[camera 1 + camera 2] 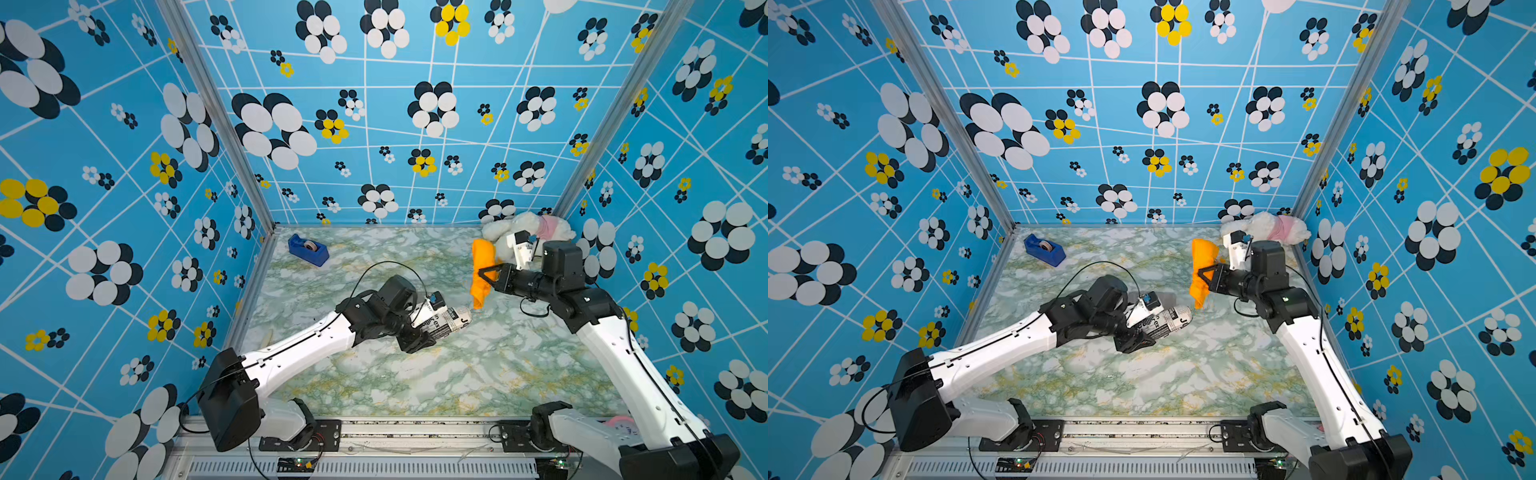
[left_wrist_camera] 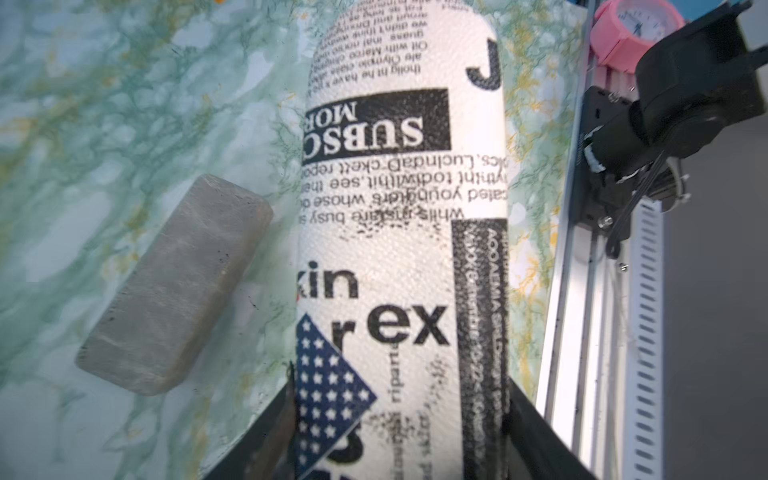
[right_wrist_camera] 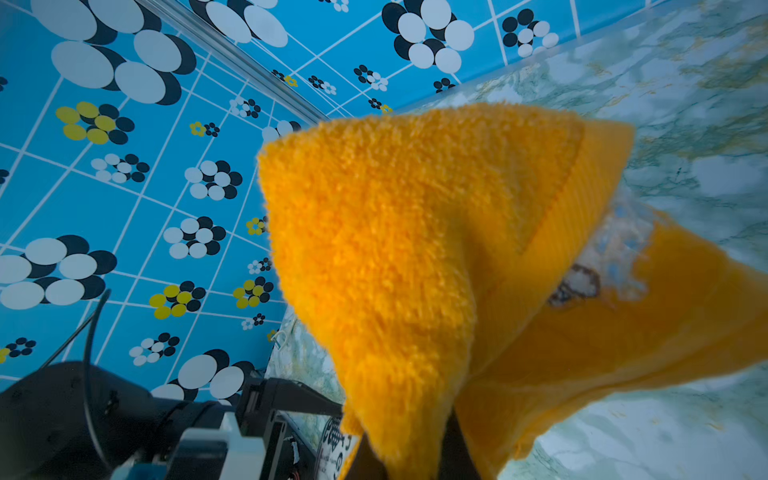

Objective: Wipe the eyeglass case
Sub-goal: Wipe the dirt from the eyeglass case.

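The eyeglass case (image 1: 451, 322) (image 1: 1169, 321) (image 2: 399, 187) is a white cylinder printed like a newspaper. My left gripper (image 1: 419, 328) (image 1: 1138, 331) (image 2: 399, 436) is shut on one end of it and holds it roughly level near the middle of the marble table. My right gripper (image 1: 484, 276) (image 1: 1202, 276) (image 3: 409, 457) is shut on an orange cloth (image 1: 482, 253) (image 1: 1204, 253) (image 3: 415, 249), which hangs from it just right of the case. The cloth's lower tip reaches close to the case's free end. I cannot tell whether they touch.
A blue tape dispenser (image 1: 308, 249) sits at the back left. A white and pink plush toy (image 1: 528, 228) lies in the back right corner behind my right arm. A grey rectangular block (image 2: 174, 286) lies on the table beside the case. A pink clock (image 2: 631, 29) stands by the front rail.
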Controlling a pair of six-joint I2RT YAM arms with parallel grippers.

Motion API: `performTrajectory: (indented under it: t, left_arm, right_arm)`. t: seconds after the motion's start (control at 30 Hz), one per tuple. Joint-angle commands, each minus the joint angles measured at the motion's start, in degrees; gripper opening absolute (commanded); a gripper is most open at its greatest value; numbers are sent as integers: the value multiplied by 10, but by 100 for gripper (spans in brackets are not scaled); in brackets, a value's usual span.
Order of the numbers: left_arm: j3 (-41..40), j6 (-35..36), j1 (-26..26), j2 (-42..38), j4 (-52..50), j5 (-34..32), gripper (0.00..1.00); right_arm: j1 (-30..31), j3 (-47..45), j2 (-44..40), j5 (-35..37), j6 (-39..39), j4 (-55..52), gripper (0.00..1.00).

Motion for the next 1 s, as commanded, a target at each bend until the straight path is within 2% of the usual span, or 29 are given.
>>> performTrajectory:
  t: [0.0, 0.07, 0.2, 0.27, 0.37, 0.5, 0.67, 0.73, 0.87, 0.97]
  left_arm:
    - [-41, 143, -41, 1, 75, -248, 12]
    - [-64, 203, -62, 10, 132, -327, 11]
    - [-96, 320, -91, 41, 262, -464, 14]
    - [-111, 384, -105, 56, 333, -509, 11]
    - [-139, 465, -120, 63, 453, -536, 11]
    - [-158, 524, -128, 66, 557, -557, 12]
    - [-184, 608, -137, 68, 677, -567, 12]
    - [-180, 637, -138, 79, 709, -586, 12]
    - [-197, 694, -136, 107, 816, -613, 10]
    - [-203, 697, -134, 111, 847, -616, 11]
  right_arm:
    - [0, 49, 54, -58, 8, -54, 0]
    - [0, 91, 93, -71, -6, -94, 0]
    - [17, 147, 138, -81, -18, -140, 0]
    - [42, 171, 162, -76, -34, -171, 0]
    - [85, 176, 194, -71, -44, -186, 0]
    - [122, 131, 212, -83, -22, -139, 0]
    - [129, 86, 237, -86, -29, -123, 0]
    - [110, 84, 238, -79, -56, -154, 0]
    - [34, 28, 182, -92, -53, -143, 0]
    - [8, 16, 166, -87, -79, -183, 0]
